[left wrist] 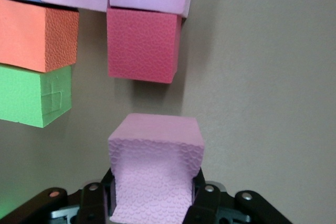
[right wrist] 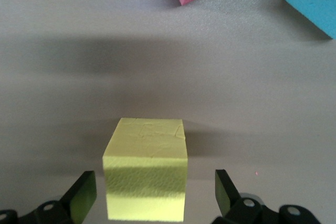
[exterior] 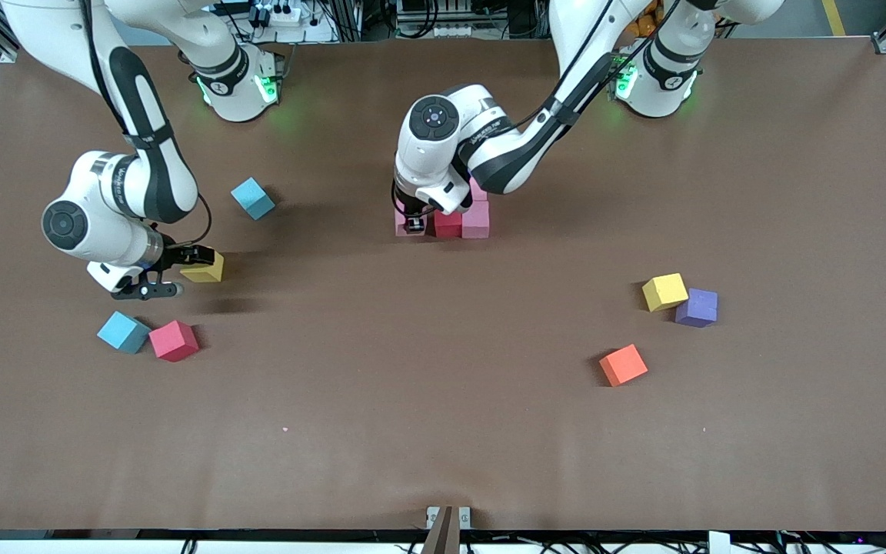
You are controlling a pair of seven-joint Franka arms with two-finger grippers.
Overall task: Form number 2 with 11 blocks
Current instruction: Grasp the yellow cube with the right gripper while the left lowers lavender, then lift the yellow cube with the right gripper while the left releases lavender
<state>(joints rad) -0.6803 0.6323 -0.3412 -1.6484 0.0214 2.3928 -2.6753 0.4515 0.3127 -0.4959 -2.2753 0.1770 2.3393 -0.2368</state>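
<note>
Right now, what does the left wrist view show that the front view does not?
Only the left wrist view shows the orange block and green block in the cluster. Only the front view shows the right gripper, open around a yellow block. Both show the left gripper shut on a pink block beside the red block.

We see the brown table (exterior: 443, 431) evenly, fairly brightly lit from overhead, soft shadows pooling beside each cube, green glow by both arm bases, and wrist views soft up close.
</note>
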